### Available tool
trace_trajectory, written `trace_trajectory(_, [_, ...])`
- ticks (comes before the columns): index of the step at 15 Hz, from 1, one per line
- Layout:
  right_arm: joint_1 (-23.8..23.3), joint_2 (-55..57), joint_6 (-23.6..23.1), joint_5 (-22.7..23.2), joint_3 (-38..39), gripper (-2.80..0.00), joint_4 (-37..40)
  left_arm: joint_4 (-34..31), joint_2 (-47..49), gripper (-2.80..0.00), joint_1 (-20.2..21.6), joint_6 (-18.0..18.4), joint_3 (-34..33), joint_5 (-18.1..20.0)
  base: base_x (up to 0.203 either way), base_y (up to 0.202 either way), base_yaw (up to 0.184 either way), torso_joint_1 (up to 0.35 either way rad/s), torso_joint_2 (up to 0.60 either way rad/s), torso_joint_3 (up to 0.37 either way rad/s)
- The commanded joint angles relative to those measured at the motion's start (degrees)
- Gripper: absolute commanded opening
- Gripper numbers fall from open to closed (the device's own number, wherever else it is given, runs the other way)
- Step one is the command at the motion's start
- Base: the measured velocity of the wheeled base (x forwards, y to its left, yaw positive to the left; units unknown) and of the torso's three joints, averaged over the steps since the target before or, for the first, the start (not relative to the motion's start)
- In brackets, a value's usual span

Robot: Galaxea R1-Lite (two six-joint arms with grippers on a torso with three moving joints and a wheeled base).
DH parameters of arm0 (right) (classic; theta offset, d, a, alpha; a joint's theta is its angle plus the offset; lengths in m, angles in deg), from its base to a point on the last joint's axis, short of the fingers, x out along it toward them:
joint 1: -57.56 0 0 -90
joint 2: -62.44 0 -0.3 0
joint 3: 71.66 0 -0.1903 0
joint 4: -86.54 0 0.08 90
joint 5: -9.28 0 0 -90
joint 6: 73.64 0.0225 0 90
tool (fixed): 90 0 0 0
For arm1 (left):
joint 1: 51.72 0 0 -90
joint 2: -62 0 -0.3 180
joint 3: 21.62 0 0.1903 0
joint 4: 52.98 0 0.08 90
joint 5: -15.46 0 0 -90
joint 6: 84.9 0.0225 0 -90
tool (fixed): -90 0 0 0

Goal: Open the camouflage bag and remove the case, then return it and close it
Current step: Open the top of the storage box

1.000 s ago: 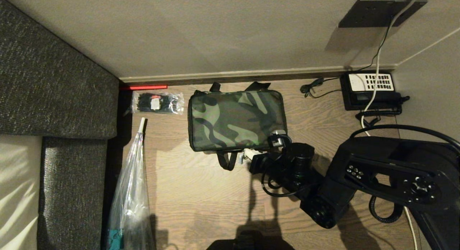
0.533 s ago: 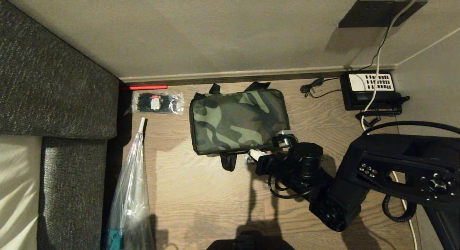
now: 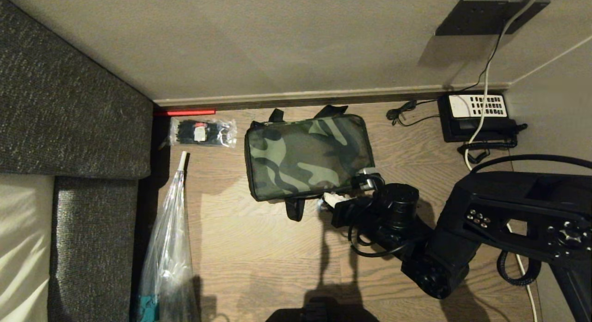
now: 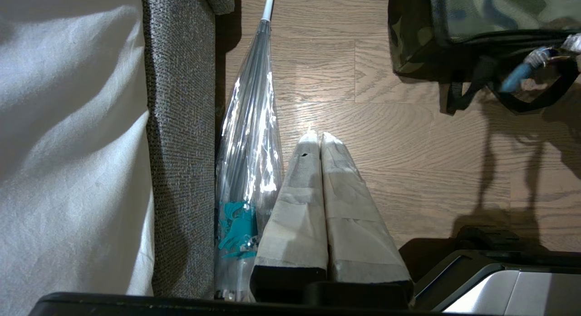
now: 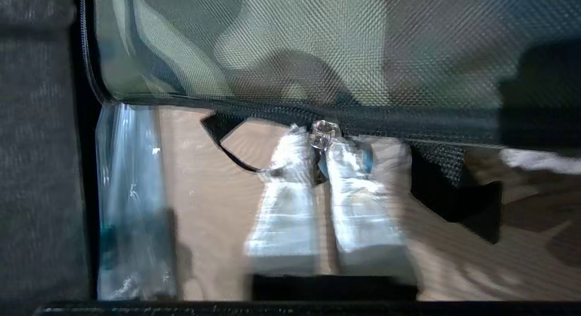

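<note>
Head view: found a grey sofa [image 3: 69, 104] filling the left side, with a wooden floor [image 3: 259, 248] running from it to the far wall. Saw the camouflage bag [image 3: 307, 157] lying flat on that floor, close to the far skirting, lid side up and apparently shut, straps poking out at its far and near edges. Could not see the case anywhere; judged it to be inside the bag, since nothing like it lay on the floor.

Noted the right arm [image 3: 416, 248] reaching in from the near right toward the bag's near right corner, presumably because the zip runs along that edge. Saw a wrapped umbrella [image 3: 169, 248] lying along the sofa base, well apart from the bag, and a black telephone [image 3: 478, 118] in the far right corner. Spotted a packet of black ties [image 3: 202, 132] just left of the bag.

Placed the right end effector [image 3: 331, 200] at the bag's near edge, its taped fingers [image 5: 290, 193] almost pressed together and pinching the small metal zipper pull [image 5: 323, 133], a grip suited to dragging the slider along the seam. Found the left end effector [image 4: 320, 139] parked over bare floor beside the umbrella, fingers pressed together, holding nothing.
</note>
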Motion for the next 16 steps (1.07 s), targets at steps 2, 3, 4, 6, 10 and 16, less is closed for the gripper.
trace_trajectory(2, [0.14, 1.33, -0.21, 0.01, -0.54, 0.00, -0.46, 0.01, -0.11, -2.80, 0.02, 0.01, -0.01, 0.00, 0.000, 0.000, 0.000, 0.000, 0.00, 0.000])
trace_trajectory(3, [0.15, 1.81, -0.35, 0.09, -0.54, 0.00, -0.38, 0.01, -0.11, -2.80, 0.02, 0.01, -0.01, 0.00, 0.000, 0.000, 0.000, 0.000, 0.00, 0.000])
trace_trajectory(4, [0.15, 2.31, -0.35, 0.10, -0.61, 0.00, -0.33, 0.01, -0.11, -2.80, 0.02, 0.01, -0.01, 0.00, 0.000, 0.000, 0.000, 0.000, 0.00, 0.000])
trace_trajectory(6, [0.15, 3.64, -1.29, 0.19, -1.14, 0.00, -0.19, 0.01, -0.11, -2.80, 0.02, 0.01, -0.03, 0.00, 0.000, 0.000, 0.000, 0.000, 0.00, 0.000])
trace_trajectory(10, [-0.11, 5.59, -4.56, 0.88, -2.30, 0.00, -0.19, 0.01, -0.19, -2.80, 0.02, 0.01, -0.01, 0.00, 0.000, 0.000, 0.000, 0.000, 0.00, 0.000])
trace_trajectory(16, [-1.19, 7.77, -5.10, 0.80, -6.33, 0.00, -0.82, 0.01, -0.11, -2.80, 0.02, 0.01, -0.01, 0.00, 0.000, 0.000, 0.000, 0.000, 0.00, 0.000])
